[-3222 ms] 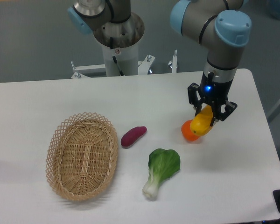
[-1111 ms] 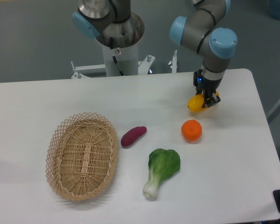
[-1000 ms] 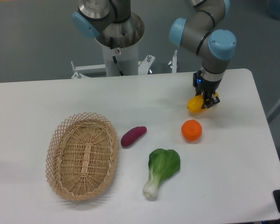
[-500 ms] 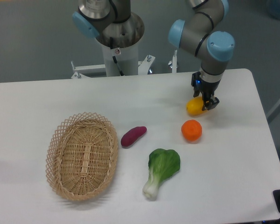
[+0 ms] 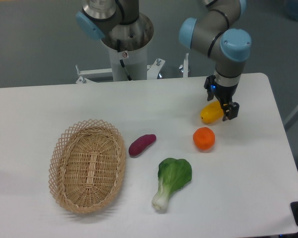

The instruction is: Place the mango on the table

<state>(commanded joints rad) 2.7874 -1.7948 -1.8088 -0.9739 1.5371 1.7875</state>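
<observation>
The mango [image 5: 210, 113], a small yellow oval fruit, lies on the white table [image 5: 248, 163] at the right rear, just behind the round orange fruit [image 5: 204, 139]. My gripper [image 5: 220, 106] points down right over the mango. Its jaws look parted, with one black finger [image 5: 232, 111] standing off the mango's right end and the other mostly hidden behind the fruit. The mango seems to rest on the tabletop.
A woven wicker basket [image 5: 88, 165] sits at the front left. A purple sweet potato [image 5: 142, 145] lies next to it, and a bok choy [image 5: 172, 179] lies in front of the orange fruit. The robot's base column [image 5: 125, 47] stands behind the table's rear edge.
My gripper carried the mango from above the orange fruit back toward the rear, lowered it to the table, and its jaws have spread apart from the fruit in the last half second.
</observation>
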